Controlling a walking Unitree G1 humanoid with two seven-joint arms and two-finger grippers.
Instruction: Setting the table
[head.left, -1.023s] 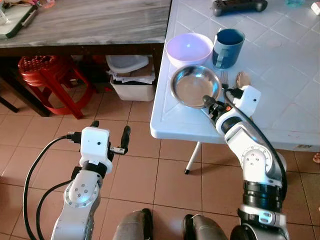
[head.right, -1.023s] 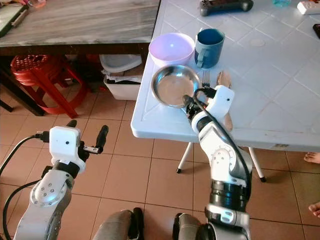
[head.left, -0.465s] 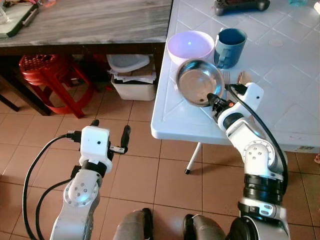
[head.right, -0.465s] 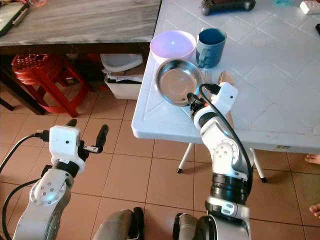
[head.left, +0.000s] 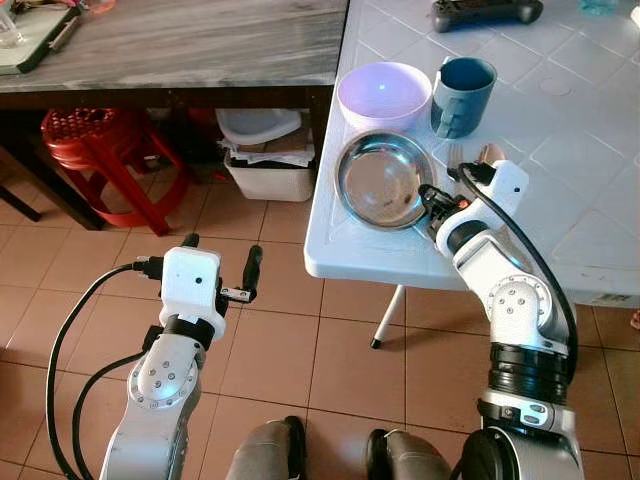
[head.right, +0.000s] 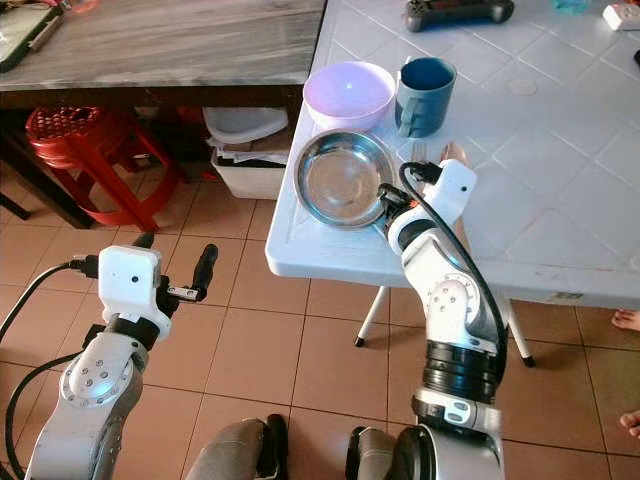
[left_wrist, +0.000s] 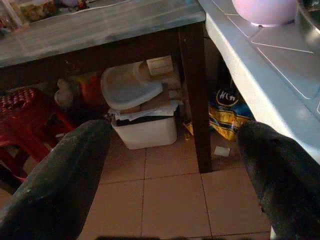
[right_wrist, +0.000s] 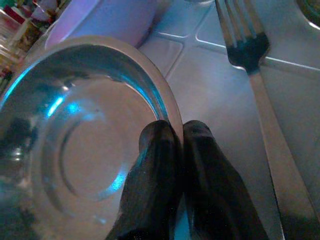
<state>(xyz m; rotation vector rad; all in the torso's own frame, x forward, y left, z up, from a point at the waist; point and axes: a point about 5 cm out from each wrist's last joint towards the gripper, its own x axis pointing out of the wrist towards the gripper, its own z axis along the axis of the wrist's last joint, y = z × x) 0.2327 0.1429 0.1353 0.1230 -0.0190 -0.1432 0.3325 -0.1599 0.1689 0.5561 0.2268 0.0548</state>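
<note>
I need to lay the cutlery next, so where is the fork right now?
The fork lies on the white table, just right of the steel plate that the right gripper pinches, below the blue mug.

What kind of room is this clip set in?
Most likely a home dining or kitchen area: a white plastic folding table carries a steel plate, lilac bowl, blue mug and fork, beside a wooden table on a tiled floor.

Steel plate (head.left: 382, 181) before bowl (head.left: 382, 95), left of fork (head.left: 455, 158).
</note>
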